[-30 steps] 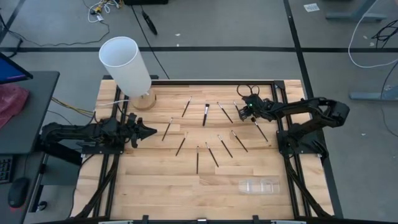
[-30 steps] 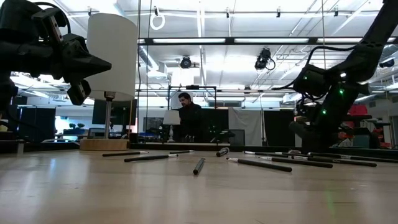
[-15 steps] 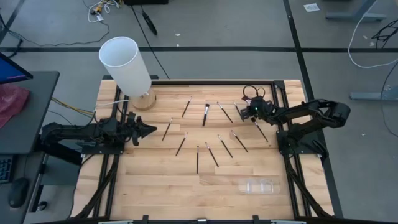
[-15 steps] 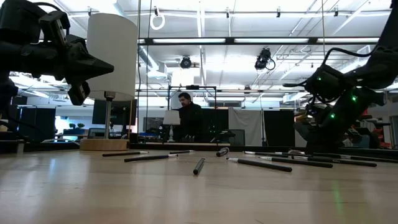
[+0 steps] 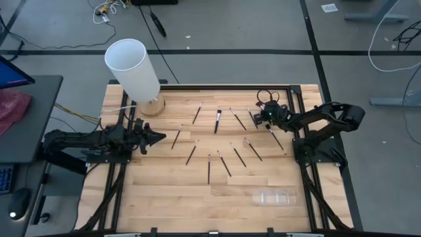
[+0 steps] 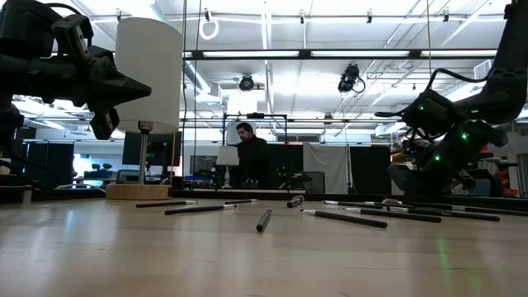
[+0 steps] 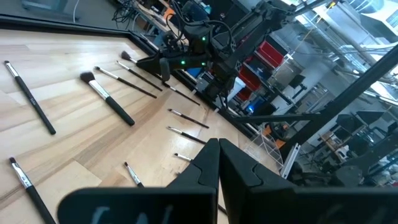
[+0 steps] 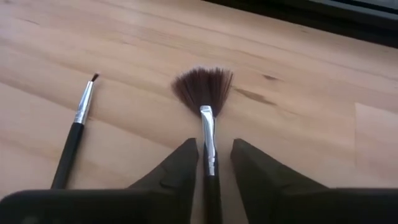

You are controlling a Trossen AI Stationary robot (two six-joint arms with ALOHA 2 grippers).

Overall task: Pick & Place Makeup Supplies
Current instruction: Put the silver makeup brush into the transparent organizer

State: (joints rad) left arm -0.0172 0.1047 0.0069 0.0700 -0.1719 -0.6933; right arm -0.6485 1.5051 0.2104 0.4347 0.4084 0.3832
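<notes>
Your right gripper (image 8: 210, 163) sat low over the far right part of the table (image 5: 164, 197), its two fingers (image 8: 176, 168) still partly open around the handle of a fan brush (image 8: 205, 106) that lay flat on the wood, one finger on each side of the handle. The brush's dark fanned bristles and silver ferrule pointed away from the gripper. Just beside it lay a thin liner brush (image 8: 76, 127) with a small dark tip and pale ferrule, apart from the fingers. From above, that gripper (image 5: 262, 119) was at the far right end of the spread of makeup brushes (image 5: 217, 121), which lay scattered singly across the middle of the table, each apart from the others, all flat on the wood.

Your left gripper (image 5: 158, 138) hung above the left side of the table with its fingers pressed together on nothing, pointing toward the brushes. Behind it stood the big white cylinder (image 5: 133, 68) on a round wooden base (image 5: 151, 106) at the far left corner. A clear plastic piece (image 5: 274, 196) lay near the front right. In the low view a person (image 6: 249, 157) stood in the room beyond the table.
</notes>
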